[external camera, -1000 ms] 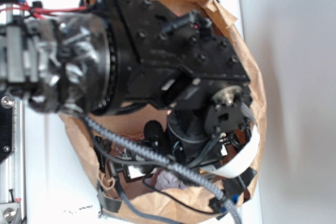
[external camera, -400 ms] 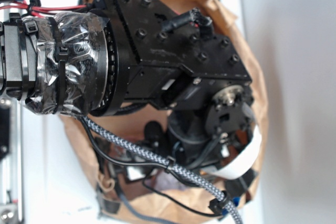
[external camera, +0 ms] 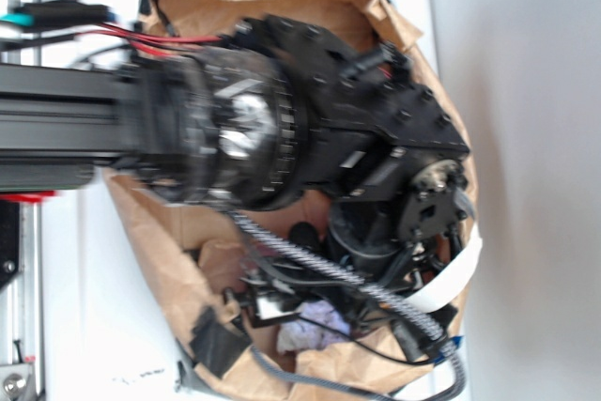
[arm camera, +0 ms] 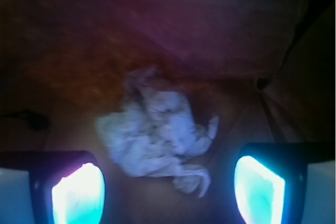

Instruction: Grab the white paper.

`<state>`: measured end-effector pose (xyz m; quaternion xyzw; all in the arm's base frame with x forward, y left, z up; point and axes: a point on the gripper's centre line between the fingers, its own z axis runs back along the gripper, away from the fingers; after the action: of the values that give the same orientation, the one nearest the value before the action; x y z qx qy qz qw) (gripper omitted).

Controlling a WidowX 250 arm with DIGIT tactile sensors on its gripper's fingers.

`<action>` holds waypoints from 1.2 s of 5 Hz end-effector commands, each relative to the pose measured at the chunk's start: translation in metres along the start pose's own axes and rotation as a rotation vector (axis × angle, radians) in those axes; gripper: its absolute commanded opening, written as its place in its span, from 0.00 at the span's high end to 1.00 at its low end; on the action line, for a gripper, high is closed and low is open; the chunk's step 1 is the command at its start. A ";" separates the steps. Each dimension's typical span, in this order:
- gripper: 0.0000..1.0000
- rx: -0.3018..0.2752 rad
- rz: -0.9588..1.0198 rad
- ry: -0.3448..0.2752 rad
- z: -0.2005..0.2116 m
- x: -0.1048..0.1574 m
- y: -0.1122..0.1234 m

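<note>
The arm has swung deeper into the brown paper bag (external camera: 188, 260) — the gripper (arm camera: 168, 184), fingers spread apart, now brackets the white paper (arm camera: 155, 135), not yet touching.

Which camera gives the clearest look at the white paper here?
The wrist view: the white paper lies unobstructed on the brown bag's floor, between the open claw's fingers. The exterior view shows only a small patch, mostly hidden by the arm and cables.
</note>
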<state>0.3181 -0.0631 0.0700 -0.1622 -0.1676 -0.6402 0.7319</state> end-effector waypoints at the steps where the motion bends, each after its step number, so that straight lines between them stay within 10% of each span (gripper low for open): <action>1: 0.00 -0.018 -0.170 0.002 0.009 0.033 -0.031; 4: 0.00 0.033 -0.225 0.095 -0.023 0.046 -0.058; 6: 0.00 -0.150 -0.213 0.128 -0.058 0.053 -0.061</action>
<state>0.2844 -0.1151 0.0372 -0.1505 -0.0931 -0.7224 0.6684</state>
